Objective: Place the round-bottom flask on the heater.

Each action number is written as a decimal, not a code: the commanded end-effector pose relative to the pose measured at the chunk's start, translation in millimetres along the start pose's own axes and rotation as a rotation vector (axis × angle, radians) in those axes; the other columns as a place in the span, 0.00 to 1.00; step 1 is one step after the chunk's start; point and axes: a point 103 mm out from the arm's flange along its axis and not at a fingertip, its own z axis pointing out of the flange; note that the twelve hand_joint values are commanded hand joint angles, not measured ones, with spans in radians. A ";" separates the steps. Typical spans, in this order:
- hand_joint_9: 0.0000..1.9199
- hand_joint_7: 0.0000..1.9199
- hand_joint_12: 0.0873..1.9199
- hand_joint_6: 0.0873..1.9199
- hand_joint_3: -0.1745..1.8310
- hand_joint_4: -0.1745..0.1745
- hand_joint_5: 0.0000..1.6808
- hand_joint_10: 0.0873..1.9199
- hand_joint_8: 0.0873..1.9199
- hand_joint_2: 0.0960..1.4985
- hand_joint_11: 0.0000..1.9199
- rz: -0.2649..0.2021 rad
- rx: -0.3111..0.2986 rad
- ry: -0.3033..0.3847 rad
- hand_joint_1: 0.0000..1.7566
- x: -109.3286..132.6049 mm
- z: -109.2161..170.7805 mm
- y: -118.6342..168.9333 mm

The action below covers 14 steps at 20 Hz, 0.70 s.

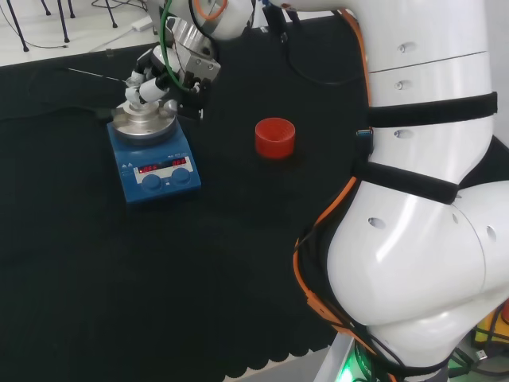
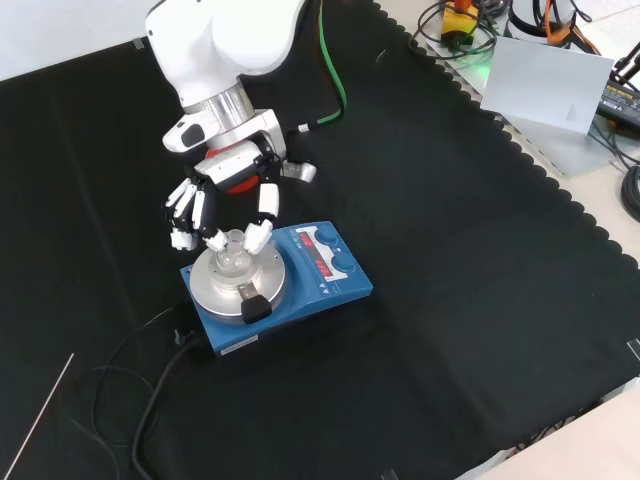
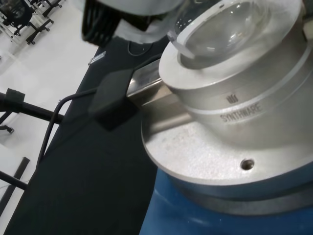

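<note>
I see the flask point(image 2: 233, 252), clear glass, sitting with its round belly in the metal block point(image 2: 238, 280) on top of the blue heater point(image 2: 300, 285). Its neck stands up between my fingertips point(image 2: 257, 238), which are curled in around it from both sides; the hand point(image 2: 222, 205) hangs just above the block. From the wrist camera the flask's belly point(image 3: 220, 27) fills the bowl of the metal block point(image 3: 234, 98), and a blurred white finger point(image 3: 142, 29) lies right beside the glass.

A black-gripped handle sticks out of the block on the side away from the fingers, with the heater's cable point(image 2: 150, 390) trailing over the cloth. A short red cylinder sits well apart from the fingers in the head view; in the front view it shows as a red patch behind the palm, mostly covered.

The glass is hard to trace, so I cannot tell whether the flask holds anything.

Everything rests on black cloth point(image 2: 450, 250) with a scalloped edge.
</note>
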 end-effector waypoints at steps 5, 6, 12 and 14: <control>0.34 0.25 0.67 0.54 0.49 0.72 0.64 0.25 0.26 0.42 0.15 0.008 0.015 -0.008 0.62 -5.7 3.8 5.7; 0.34 0.25 0.67 0.54 0.49 0.72 0.64 0.25 0.26 0.42 0.15 0.010 0.017 -0.009 0.62 -6.5 4.4 5.7; 0.34 0.25 0.67 0.54 0.49 0.71 0.64 0.25 0.26 0.42 0.15 0.026 0.025 -0.013 0.62 -10.1 8.6 5.3; 0.34 0.25 0.67 0.54 0.49 0.71 0.64 0.25 0.26 0.42 0.15 0.025 0.026 0.001 0.62 -12.1 7.3 5.1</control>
